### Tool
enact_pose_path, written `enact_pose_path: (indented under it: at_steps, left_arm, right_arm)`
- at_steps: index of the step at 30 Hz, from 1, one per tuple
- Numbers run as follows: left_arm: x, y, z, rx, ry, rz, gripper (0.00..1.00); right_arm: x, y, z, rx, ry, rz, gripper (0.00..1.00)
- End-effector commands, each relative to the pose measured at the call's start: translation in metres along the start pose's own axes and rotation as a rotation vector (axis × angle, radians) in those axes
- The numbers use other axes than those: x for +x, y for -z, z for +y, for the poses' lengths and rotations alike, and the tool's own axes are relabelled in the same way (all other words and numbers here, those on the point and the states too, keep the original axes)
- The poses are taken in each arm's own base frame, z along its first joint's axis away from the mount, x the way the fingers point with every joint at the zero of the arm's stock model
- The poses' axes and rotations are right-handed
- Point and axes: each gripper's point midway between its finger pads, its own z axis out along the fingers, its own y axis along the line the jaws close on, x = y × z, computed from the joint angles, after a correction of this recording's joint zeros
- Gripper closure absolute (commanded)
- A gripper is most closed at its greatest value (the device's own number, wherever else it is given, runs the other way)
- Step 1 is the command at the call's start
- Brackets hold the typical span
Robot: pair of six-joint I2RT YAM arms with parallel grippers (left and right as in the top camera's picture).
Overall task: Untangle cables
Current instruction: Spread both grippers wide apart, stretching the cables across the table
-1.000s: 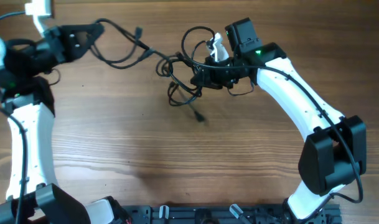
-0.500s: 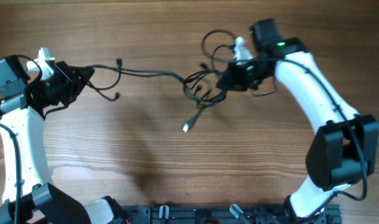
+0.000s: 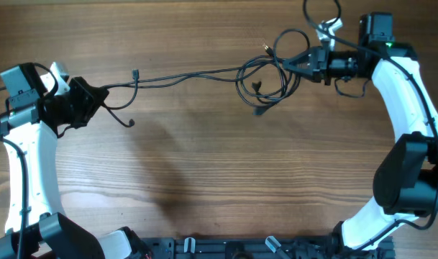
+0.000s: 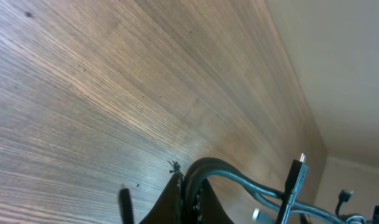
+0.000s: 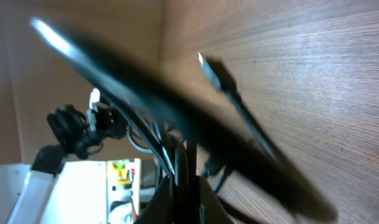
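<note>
The cables (image 3: 197, 74) run as thin black cords stretched across the far side of the table between my two grippers. A loose knot of loops (image 3: 265, 78) remains near the right end. My left gripper (image 3: 90, 99) is shut on the cords' left end, and two short plug ends (image 3: 130, 122) dangle beside it. In the left wrist view the gripper (image 4: 188, 190) pinches a cord that arcs right past a plug (image 4: 297, 172). My right gripper (image 3: 306, 63) is shut on several strands at the knot. Its wrist view shows the gripper (image 5: 180, 193) clamping these strands, with one plug (image 5: 211, 70) beyond.
The arm bases and a black rail (image 3: 240, 248) line the table's near edge. The wooden table (image 3: 219, 173) stretches between the arms. The table's far edge (image 4: 295, 74) runs well beyond the left gripper. The right arm's own thicker wires (image 3: 323, 14) loop above its wrist.
The two grippers have pulled apart: the right one moved right and toward the far edge, the left one shifted left and nearer. The bunched tangle has drawn out into a long line.
</note>
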Motion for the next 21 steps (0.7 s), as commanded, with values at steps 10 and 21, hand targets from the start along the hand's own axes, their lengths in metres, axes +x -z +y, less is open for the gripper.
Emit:
enact_pose_path:
  at_steps: [10, 21]
  left_arm:
    - [0.011, 0.007, 0.050, -0.385, -0.103, -0.019, 0.96]
    - [-0.024, 0.051, 0.121, -0.682, 0.151, -0.233, 0.96]
  right_arm:
    - [0.013, -0.003, -0.075, 0.581, 0.008, 0.020, 0.96]
    - [-0.061, 0.087, 0.094, 0.516, 0.352, -0.343, 0.96]
